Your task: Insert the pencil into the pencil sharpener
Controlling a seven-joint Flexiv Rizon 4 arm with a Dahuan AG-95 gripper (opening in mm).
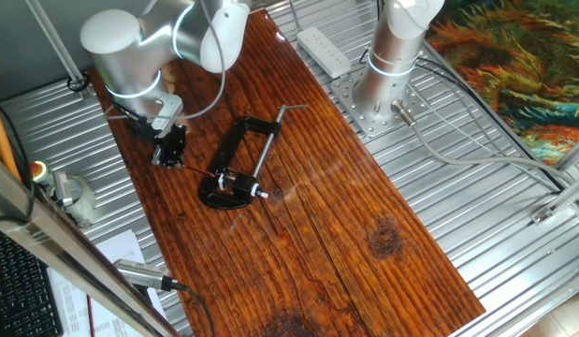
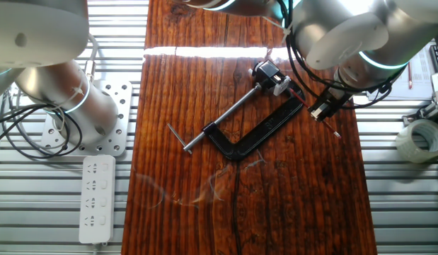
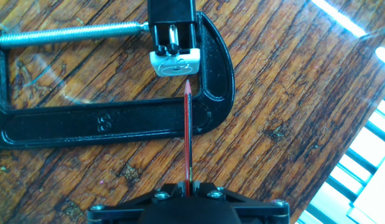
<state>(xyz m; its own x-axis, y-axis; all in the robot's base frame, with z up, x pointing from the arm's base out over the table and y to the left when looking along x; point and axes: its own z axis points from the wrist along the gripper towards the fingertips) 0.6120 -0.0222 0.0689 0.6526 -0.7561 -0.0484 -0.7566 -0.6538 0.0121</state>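
While the wooden desk (image 1: 345, 234) spans most of both fixed views, a black C-clamp (image 2: 264, 132) lies flat on it toward one long edge, its silver screw rod (image 2: 226, 119) reaching back across the boards. Beside that edge the arm's gripper (image 1: 168, 147) hangs low, clenched on the pencil (image 3: 187, 134). From the hand view, this dark-red stick crosses over the clamp's frame, its tip just short of the pencil sharpener (image 3: 174, 62), a small block with a white face pinched in the clamp's mouth.
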